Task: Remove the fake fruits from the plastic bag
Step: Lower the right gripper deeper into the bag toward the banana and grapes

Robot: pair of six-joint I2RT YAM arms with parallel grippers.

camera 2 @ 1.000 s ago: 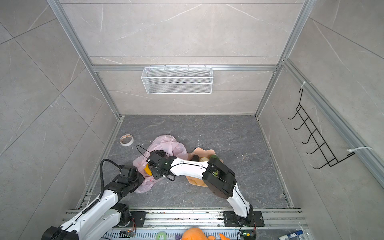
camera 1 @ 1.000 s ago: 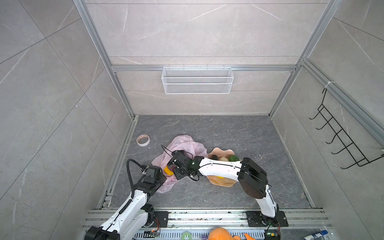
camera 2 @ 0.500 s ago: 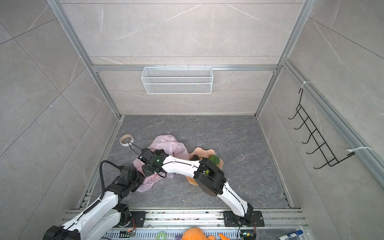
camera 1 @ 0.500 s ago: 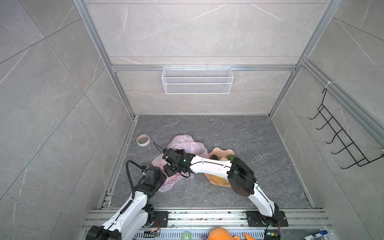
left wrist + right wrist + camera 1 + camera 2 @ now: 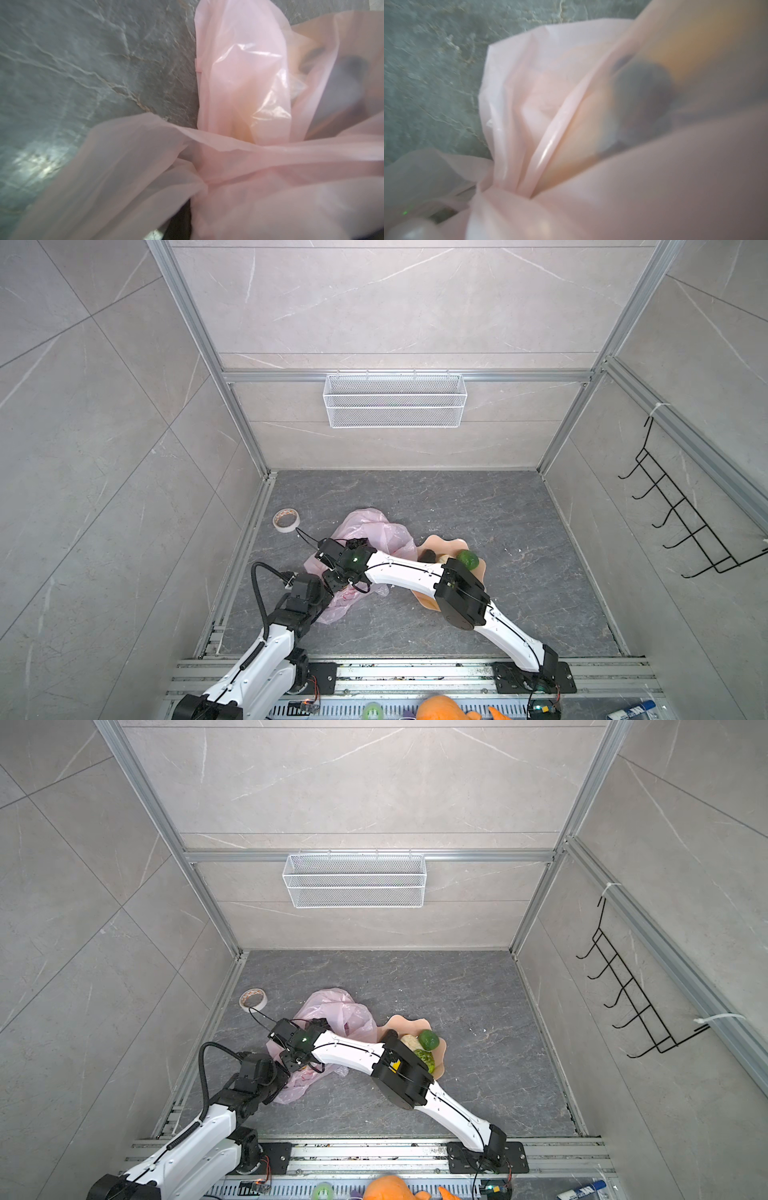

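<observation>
The pink plastic bag [image 5: 376, 533] lies crumpled on the grey floor, left of centre in both top views. My left gripper [image 5: 323, 594] sits at the bag's near corner, and in the left wrist view the film [image 5: 228, 170] bunches to a pinch where the jaws are covered; it is shut on the bag. My right gripper [image 5: 336, 576] reaches across onto the bag just beyond it, its jaws buried under film [image 5: 654, 187]. An orange-yellow fruit [image 5: 691, 37] and a dark round one [image 5: 645, 91] show blurred through the plastic. A green avocado [image 5: 428, 1040], a bumpy green fruit [image 5: 425, 1059] and a cream piece [image 5: 409, 1042] lie on the peach plate [image 5: 441, 1054].
A tape roll [image 5: 286, 519] lies near the left rail. A white wire basket [image 5: 395, 400] hangs on the back wall and a black hook rack [image 5: 681, 522] on the right wall. An orange plush toy [image 5: 444, 711] sits at the near edge.
My right arm has swung left, carrying its gripper across the bag closer to the left gripper. The yellow fruit seen earlier is now covered.
</observation>
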